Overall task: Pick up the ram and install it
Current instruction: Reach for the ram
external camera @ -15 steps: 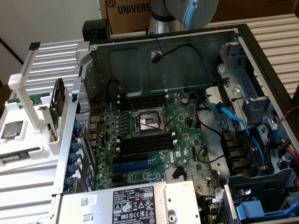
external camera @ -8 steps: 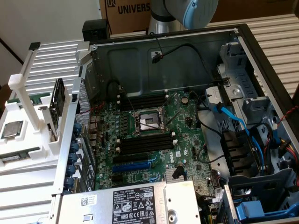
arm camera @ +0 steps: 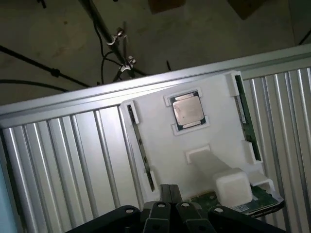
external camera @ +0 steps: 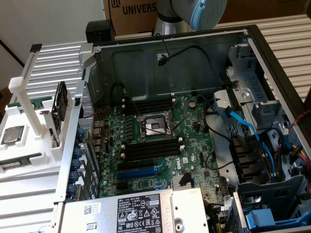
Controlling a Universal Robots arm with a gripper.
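Jaws, closed together, are hovering over the white tray [arm camera: 160,145], where the ram [arm camera: 245,114] is lying along one edge, apart from the silver processor chip [arm camera: 188,110].

robot lab with opened computer case [external camera: 136,63]

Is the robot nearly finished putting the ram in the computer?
Not nearly. Done: nothing that shows; the motherboard's black slots look empty. In hand: nothing; the tool is shut and empty, hovering above the white tray. Left: the ram sits in that tray, not yet picked up or installed.
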